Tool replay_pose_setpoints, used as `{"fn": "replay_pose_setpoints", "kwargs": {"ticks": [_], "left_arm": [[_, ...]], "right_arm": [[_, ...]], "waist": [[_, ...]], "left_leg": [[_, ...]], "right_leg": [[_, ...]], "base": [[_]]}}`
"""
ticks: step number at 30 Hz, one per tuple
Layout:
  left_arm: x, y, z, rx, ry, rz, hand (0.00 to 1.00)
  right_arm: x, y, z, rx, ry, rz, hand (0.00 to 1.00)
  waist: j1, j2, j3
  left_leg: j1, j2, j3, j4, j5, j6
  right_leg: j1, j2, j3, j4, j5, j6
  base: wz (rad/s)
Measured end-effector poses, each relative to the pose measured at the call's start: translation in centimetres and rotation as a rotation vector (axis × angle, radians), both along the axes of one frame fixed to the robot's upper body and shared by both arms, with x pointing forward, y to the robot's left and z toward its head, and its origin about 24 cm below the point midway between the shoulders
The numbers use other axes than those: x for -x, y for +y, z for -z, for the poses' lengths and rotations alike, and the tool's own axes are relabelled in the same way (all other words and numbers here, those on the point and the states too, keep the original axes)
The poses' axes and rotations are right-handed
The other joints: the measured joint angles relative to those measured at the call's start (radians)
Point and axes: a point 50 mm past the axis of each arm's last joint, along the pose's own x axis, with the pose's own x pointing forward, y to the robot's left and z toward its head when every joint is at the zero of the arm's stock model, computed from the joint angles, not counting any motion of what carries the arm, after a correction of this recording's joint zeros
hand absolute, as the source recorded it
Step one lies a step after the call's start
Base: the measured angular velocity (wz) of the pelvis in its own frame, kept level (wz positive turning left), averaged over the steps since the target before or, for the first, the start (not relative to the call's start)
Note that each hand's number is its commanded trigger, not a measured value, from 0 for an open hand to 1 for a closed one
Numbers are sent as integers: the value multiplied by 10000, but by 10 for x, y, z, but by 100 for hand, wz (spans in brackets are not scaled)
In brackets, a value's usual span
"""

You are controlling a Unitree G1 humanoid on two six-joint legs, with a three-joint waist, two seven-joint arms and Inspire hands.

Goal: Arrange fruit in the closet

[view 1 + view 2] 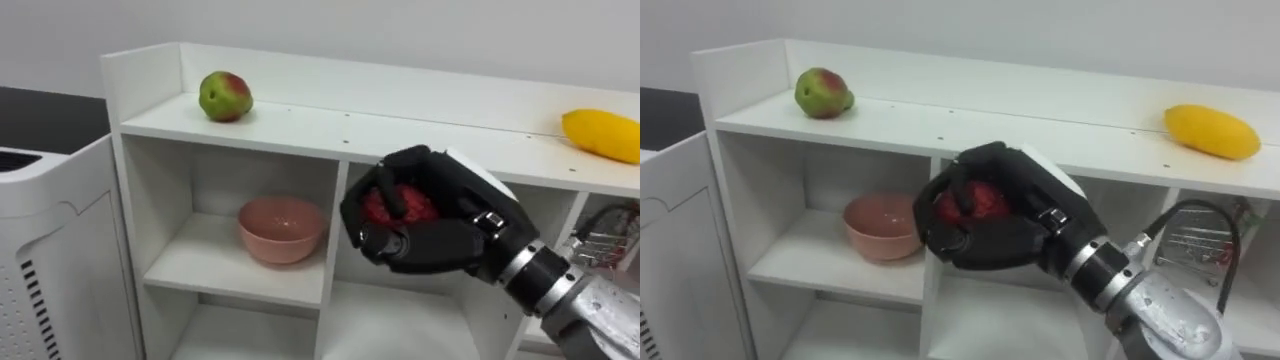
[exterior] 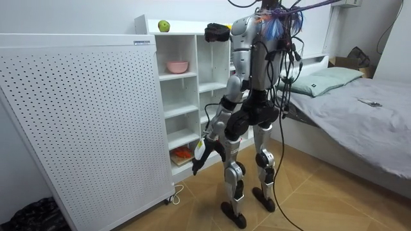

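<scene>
Red fruit (image 1: pixel 412 205) gripped by curled fingers of right hand (image 1: pixel 440 240), before closet (image 1: pixel 300 130) top | left hand (image 2: pixel 199 156) hangs low, fingers' state unreadable

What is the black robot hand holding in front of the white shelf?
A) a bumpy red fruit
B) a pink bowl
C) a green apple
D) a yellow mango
A: the right robot hand has its black fingers curled round a bumpy red fruit, in front of the white shelf unit.
</scene>
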Motion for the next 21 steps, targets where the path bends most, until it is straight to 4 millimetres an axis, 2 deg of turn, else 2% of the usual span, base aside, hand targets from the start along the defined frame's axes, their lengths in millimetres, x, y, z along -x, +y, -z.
{"fn": "replay_pose_setpoints", "kwargs": {"ticks": [5,9,11,12,14,15,17,18,19,20,21], "left_arm": [[-5,-1,0,-93,-254,51,0],[-19,-6,0,195,-617,25,0],[-27,-11,1,331,-633,252,0],[-28,-12,1,346,-658,322,0],[-39,-17,1,444,-975,393,0],[-42,-18,1,495,-1018,380,0],[-49,-24,2,659,-1259,230,0],[-50,-25,2,715,-1311,193,0],[-52,-29,3,836,-1346,210,0],[-52,-32,4,942,-1442,97,0],[-53,-34,4,961,-1492,57,0]], "right_arm": [[10,18,20,-591,964,-1346,100],[9,27,39,-535,1754,-1806,100],[3,28,71,-796,3109,-1495,100],[2,27,81,-837,3501,-1354,100],[-2,18,112,-865,4810,-641,100],[-3,15,121,-867,5170,-354,100],[-5,1,157,-1034,6676,961,100],[-5,-3,165,-1067,7016,1263,100],[-3,-9,180,-1138,7642,1840,100],[0,-15,194,-1437,8267,2449,100],[0,-17,198,-1567,8496,2735,100]], "waist": [[183,-108,54],[186,-63,98],[216,14,158],[211,18,158],[123,139,235],[115,176,254],[123,415,315],[116,444,307],[110,600,316],[84,734,287],[93,806,291]], "left_leg": [[-162,11,-6,41,1,1],[-684,13,-26,275,-4,7],[-867,24,-18,340,0,15],[-954,24,-25,362,1,17],[-1549,11,-238,688,-6,29],[-1652,14,-245,723,9,43],[-2241,28,-264,989,22,56],[-2341,25,-263,1020,31,71],[-2554,6,-235,1051,69,113],[-2772,0,-159,1084,101,148],[-2875,-4,-124,1092,119,159]], "right_leg": [[-159,-1,-115,37,10,-13],[-565,-5,-135,83,42,-56],[-765,-11,-127,193,43,-59],[-851,-13,-130,208,43,-59],[-1244,-30,-414,291,58,-82],[-1418,-34,-398,384,58,-83],[-1957,-50,-413,641,61,-88],[-2106,-67,-411,741,61,-88],[-2394,-115,-417,894,60,-87],[-2664,-163,-454,999,60,-87],[-2821,-188,-468,1091,59,-88]], "base": [[0],[0],[0],[9],[21],[13],[0],[0],[-6],[-11],[-12]]}}
